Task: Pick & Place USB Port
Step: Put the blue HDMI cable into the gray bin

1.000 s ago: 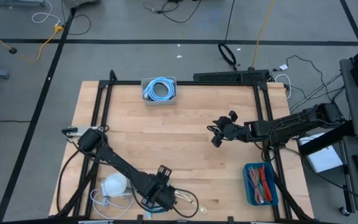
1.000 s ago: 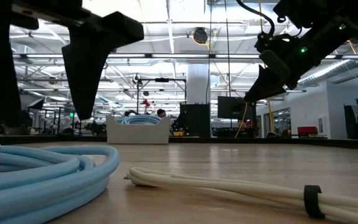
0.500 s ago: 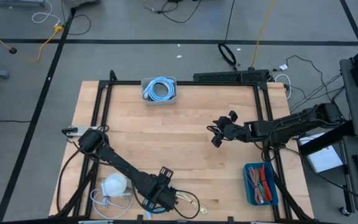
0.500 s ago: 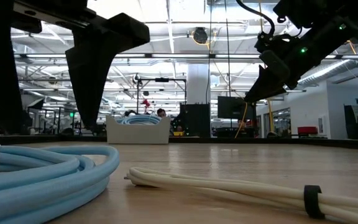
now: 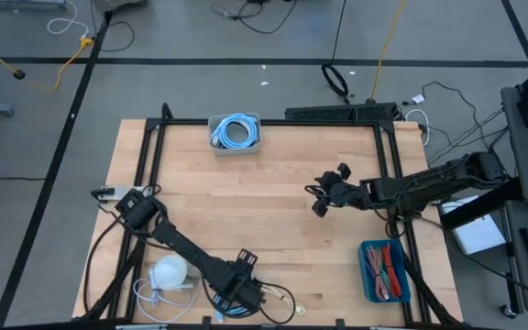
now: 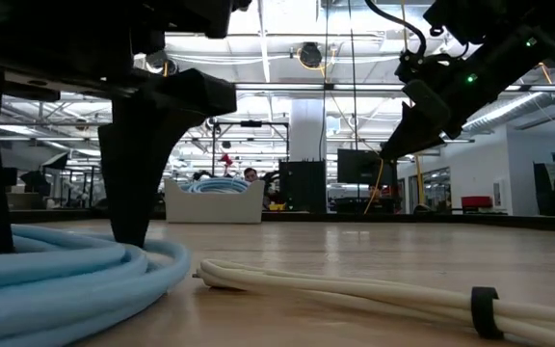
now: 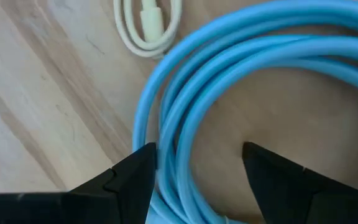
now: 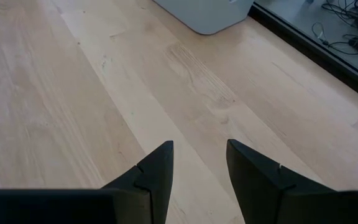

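A coil of light-blue cable (image 7: 229, 81) lies on the wooden table near its front edge; it also shows in the low view (image 6: 75, 280). My left gripper (image 7: 197, 168) is open and low over it, pointing down, one finger on either side of several strands of the coil's rim (image 7: 179, 155). In the high view my left gripper (image 5: 244, 291) hides the coil. A white cable with a plug (image 7: 149, 25) lies beside the coil and shows in the low view (image 6: 355, 287). My right gripper (image 5: 319, 197) is open and empty above the table's right middle. My left gripper comes at the blue coil from above, its fingers (image 6: 133, 193) across the strands, with the coil flat on the table. I cannot tell whether the fingers touch the cable.
A white bin (image 5: 235, 134) with another blue cable coil stands at the far edge. A blue tray (image 5: 385, 270) with coloured cables stands at the near right. A white round bundle (image 5: 168, 272) lies left of my left gripper. Bare wood lies in the middle.
My left gripper has gone down onto the blue coil near the front edge; its fingers now reach the level of the strands. My right gripper has kept still.
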